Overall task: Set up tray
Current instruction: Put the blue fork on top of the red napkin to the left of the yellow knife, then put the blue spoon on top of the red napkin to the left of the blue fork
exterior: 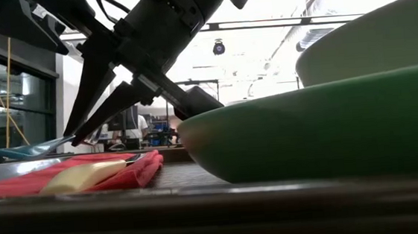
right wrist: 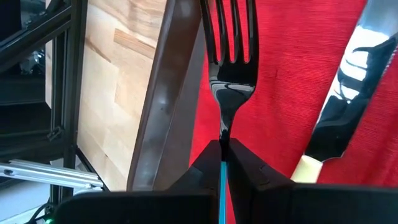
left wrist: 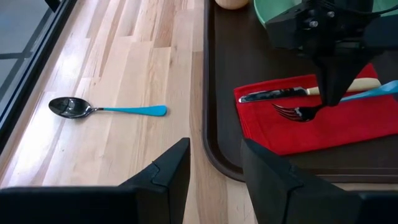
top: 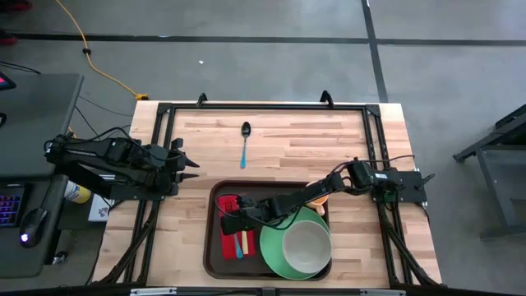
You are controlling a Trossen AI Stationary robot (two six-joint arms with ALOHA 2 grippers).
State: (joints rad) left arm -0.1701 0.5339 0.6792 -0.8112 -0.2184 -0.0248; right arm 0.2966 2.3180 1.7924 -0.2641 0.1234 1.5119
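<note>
From above, you have the large dark brown rectangular plastic tray [top: 212,247] at the near edge of the pale wooden worktop [top: 279,140], about six o'clock from the worktop's centre. The round green plate [top: 275,256] carrying a pale cream bowl [top: 306,245] fills the tray's right half; a red cloth napkin [top: 229,244] lies in its left half. Your right hand [top: 233,220] reaches over the napkin from three o'clock. The left hand [top: 187,164] waits off the tray's ten o'clock corner. A black-bowled spoon with a blue handle [top: 245,143] lies alone on the wood at twelve o'clock from the tray.

At table height, the right hand [exterior: 91,134] slopes down toward the napkin [exterior: 123,171], its tips just above the cloth.

From the left wrist, the left hand [left wrist: 214,165] stands part open and empty near the tray's rim [left wrist: 208,124]. The black fork with a blue handle [left wrist: 305,112] hangs over the napkin beside a cream-handled steel knife [left wrist: 292,93].

From the right wrist, the right hand [right wrist: 222,152] is pinched narrow on the fork [right wrist: 229,56], tines over the red cloth, knife [right wrist: 345,106] alongside.

You appear to be placing the fork. Next, lower it flat beside the knife and release cleanly; the spoon looks to be left to fetch.
</note>
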